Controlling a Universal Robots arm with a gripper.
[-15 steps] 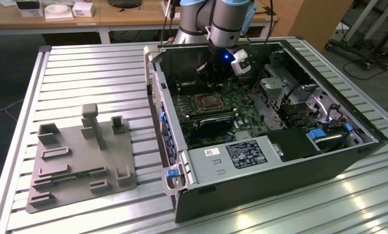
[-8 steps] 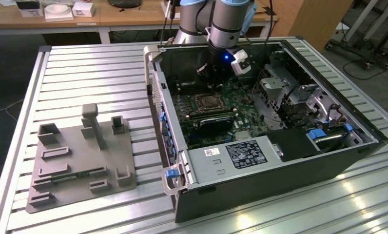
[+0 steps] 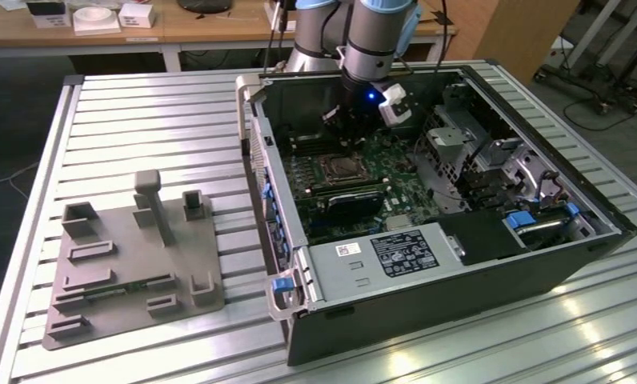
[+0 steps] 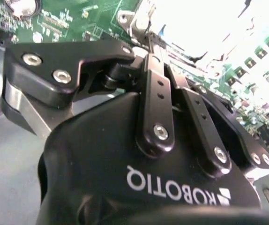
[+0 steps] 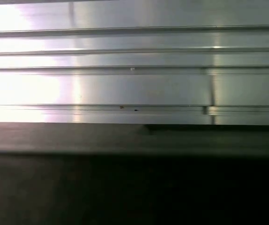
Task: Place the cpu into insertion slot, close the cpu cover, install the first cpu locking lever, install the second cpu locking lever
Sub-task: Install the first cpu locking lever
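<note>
In the exterior view the arm reaches down into the open computer case (image 3: 436, 264), and my gripper (image 3: 346, 128) hangs over the green board just beyond the insertion slot (image 3: 340, 170). The slot shows a greyish square centre inside a silvery frame that lies flat; I cannot tell the cpu, the cpu cover or the levers apart there. In the second wrist view the black gripper (image 4: 144, 37) points at the green board (image 4: 73, 18), its tip next to a bright silvery metal part (image 4: 137, 21).
The case lies on a slatted aluminium table (image 3: 137, 120), whose slats (image 5: 134, 84) and a dark case wall (image 5: 134, 187) appear in the first wrist view. A grey fixture block (image 3: 132, 264) stands on the exterior view's left. A grey power supply (image 3: 394, 256) fills the case's near end.
</note>
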